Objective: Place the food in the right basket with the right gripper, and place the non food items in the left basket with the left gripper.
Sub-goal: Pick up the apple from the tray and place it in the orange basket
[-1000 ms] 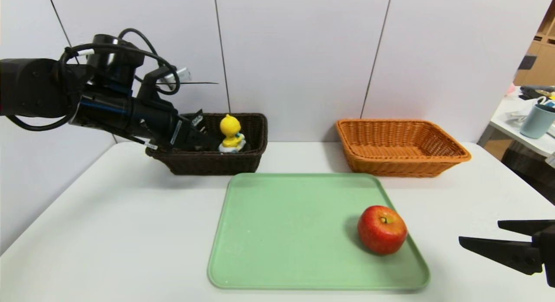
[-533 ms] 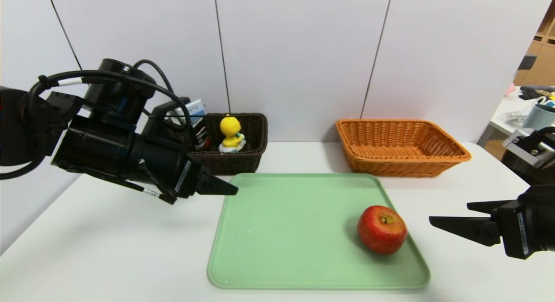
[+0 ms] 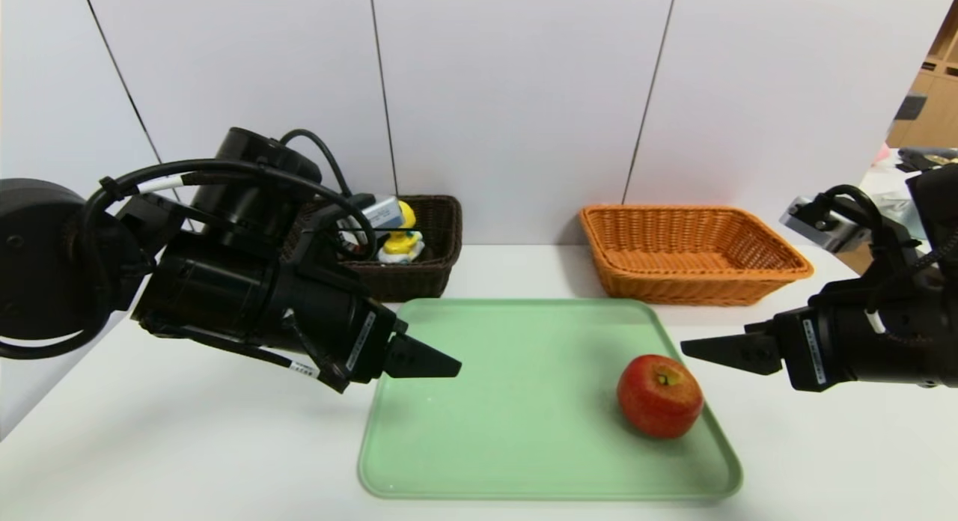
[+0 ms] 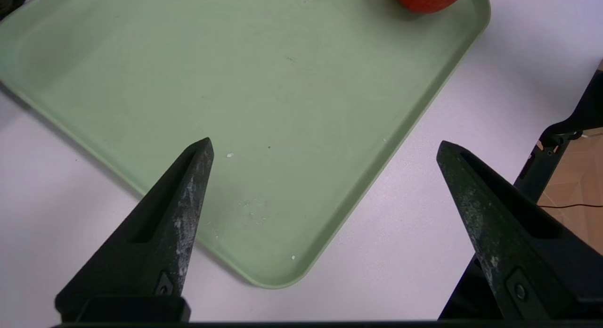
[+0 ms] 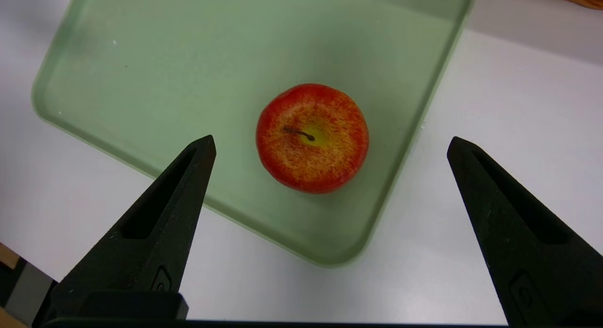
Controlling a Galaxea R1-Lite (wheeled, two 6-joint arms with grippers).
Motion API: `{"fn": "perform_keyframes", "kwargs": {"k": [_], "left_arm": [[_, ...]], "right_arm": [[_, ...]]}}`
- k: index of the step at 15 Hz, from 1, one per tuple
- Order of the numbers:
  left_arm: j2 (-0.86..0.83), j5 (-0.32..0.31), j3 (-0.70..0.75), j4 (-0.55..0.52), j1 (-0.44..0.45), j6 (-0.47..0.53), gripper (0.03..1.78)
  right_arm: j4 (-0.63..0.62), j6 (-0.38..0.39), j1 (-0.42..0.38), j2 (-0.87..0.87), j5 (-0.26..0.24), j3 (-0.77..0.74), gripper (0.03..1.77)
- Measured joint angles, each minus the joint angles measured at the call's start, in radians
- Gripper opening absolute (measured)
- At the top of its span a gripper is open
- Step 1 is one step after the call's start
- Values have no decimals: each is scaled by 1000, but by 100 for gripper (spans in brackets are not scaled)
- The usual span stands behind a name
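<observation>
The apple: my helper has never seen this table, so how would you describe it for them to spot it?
On the white table lies a green tray. Toward its right edge sits the apple, round and red with a yellowish patch round its stem, the only thing on the tray.

Left of the green tray [image 3: 554, 401], the left arm [image 3: 217, 281] is glossy black, built of rounded cylinders, with a thick looping black cable [image 3: 254, 165] banded in white. Right of the tray, the right arm [image 3: 883, 326] is black too, with a silvery block [image 3: 827, 223]. Both hands, left [image 4: 325, 224] and right [image 5: 332, 224], have tapered black fingers and pale label strips.
</observation>
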Motion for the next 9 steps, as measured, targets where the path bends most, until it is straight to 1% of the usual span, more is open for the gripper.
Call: {"fn": "perform_keyframes", "kwargs": {"k": [3, 6, 9], "left_arm": [[10, 0, 47, -63, -31, -1, 169], [27, 4, 76, -107, -50, 9, 169], [37, 3, 122, -168, -62, 20, 169]], "right_arm": [[51, 40, 25, 57, -2, -53, 170], [80, 44, 34, 107, -5, -76, 170], [81, 42, 54, 147, -43, -80, 170]]}}
